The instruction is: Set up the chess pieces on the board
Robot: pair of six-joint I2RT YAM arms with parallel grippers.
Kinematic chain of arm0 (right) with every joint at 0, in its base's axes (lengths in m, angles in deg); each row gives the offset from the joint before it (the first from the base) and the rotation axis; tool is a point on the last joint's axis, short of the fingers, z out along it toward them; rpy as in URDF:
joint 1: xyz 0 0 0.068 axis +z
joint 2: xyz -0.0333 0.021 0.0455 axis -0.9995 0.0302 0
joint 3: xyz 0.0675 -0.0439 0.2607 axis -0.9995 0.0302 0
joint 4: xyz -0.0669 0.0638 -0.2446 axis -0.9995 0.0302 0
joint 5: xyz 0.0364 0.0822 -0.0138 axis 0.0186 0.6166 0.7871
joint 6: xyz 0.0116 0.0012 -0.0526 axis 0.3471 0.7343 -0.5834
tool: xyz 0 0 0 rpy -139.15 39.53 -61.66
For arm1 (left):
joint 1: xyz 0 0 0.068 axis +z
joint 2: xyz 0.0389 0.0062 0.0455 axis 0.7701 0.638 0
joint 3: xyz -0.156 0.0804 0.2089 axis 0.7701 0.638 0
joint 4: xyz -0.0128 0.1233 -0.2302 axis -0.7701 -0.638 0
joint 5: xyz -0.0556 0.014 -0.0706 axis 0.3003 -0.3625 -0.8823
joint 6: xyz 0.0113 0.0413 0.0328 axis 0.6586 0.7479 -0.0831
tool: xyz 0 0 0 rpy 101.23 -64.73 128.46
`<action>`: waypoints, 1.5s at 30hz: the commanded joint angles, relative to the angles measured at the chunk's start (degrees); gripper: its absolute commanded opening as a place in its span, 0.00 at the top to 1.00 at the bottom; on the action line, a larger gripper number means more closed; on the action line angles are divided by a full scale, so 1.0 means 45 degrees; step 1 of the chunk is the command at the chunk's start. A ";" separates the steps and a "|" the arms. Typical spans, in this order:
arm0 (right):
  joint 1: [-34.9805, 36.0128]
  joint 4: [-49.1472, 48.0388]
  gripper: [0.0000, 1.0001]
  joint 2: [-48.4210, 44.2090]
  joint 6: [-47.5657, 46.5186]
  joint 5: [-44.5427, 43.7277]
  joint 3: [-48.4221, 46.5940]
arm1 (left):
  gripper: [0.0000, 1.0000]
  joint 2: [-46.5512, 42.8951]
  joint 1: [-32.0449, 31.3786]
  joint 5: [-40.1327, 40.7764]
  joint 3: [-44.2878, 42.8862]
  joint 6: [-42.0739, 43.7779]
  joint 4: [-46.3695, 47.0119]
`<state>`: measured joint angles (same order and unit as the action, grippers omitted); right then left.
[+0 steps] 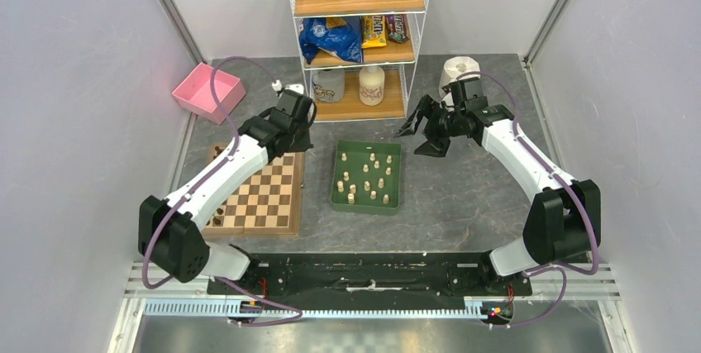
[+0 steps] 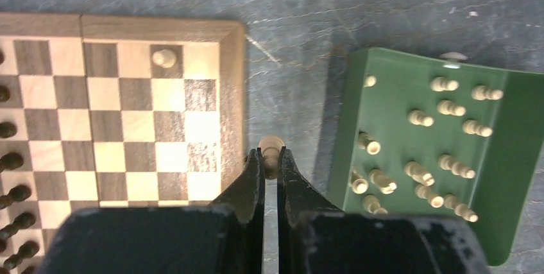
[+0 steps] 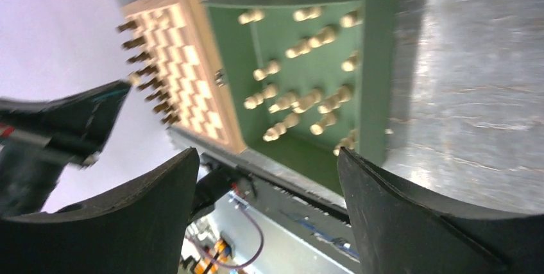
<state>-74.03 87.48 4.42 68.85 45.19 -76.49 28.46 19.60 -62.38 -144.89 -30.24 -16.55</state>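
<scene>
The left gripper [image 2: 270, 162] is clenched on a pale pawn [image 2: 271, 145], whose head sticks out past the fingertips. It hangs over the narrow strip of bare table [image 2: 289, 43] between the board [image 2: 232, 94] and the tray [image 2: 513, 158] — just off the board's right border, clear of the tray's left wall.

On the board, a lone piece [image 2: 165, 58] stands on a dark square in an edge row, second file from the right border. Dark pieces [image 2: 14, 194] line the left side. The squares between are open.

Pale pieces [image 2: 420, 118] lie scattered in the tray, most of them standing upright.

The right gripper [image 3: 268, 153] is held above the table, far and right of the tray, near the shelf [image 1: 360, 39] — jaws spread wide, grasping nothing. The table right of the tray is bare.
</scene>
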 commanded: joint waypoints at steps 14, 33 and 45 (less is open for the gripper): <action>0.0844 -0.3994 0.13 -0.2313 -0.4012 0.8103 0.0547 | 0.98 -0.2043 0.1275 -0.0322 0.2255 -0.0288 -0.0575; 0.2280 -0.4365 0.08 -0.3231 -0.6108 0.5482 0.1277 | 0.98 -0.1545 0.2291 -0.0402 0.3416 -0.0069 0.0418; 0.2277 -0.3951 0.11 -0.2422 -0.5380 0.3511 0.0719 | 0.98 -0.0082 0.3295 -0.0480 0.3432 0.0346 0.1762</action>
<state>-63.89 69.84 -6.49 43.84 64.45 -69.94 26.25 33.13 -63.91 -129.39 -30.17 -13.59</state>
